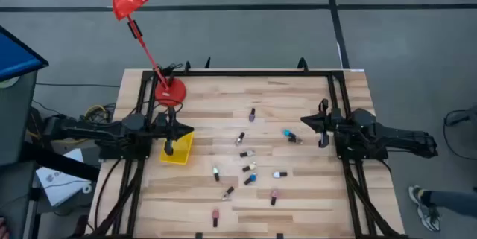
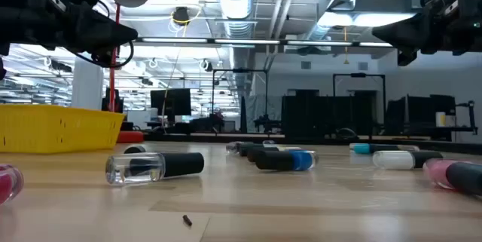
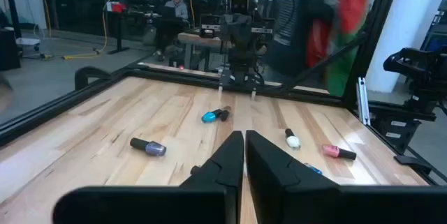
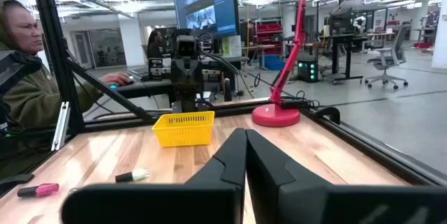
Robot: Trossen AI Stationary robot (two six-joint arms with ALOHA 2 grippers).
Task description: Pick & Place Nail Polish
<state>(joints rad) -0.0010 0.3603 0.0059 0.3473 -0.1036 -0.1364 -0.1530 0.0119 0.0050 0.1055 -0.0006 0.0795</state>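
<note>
Bright, even overhead light; soft shadows; left wrist background blurred.

Middle: bottles [image 1: 248, 167] lie scattered, with narrow bare wood between them.
Left side: yellow basket [image 1: 179, 152] and red lamp base [image 1: 170, 92] stand in the way.
Right side: bare wood from the right gripper [image 1: 323, 141] to the near edge.
Edges: black frame [image 1: 238, 71] around the table [image 1: 313, 202].
</note>
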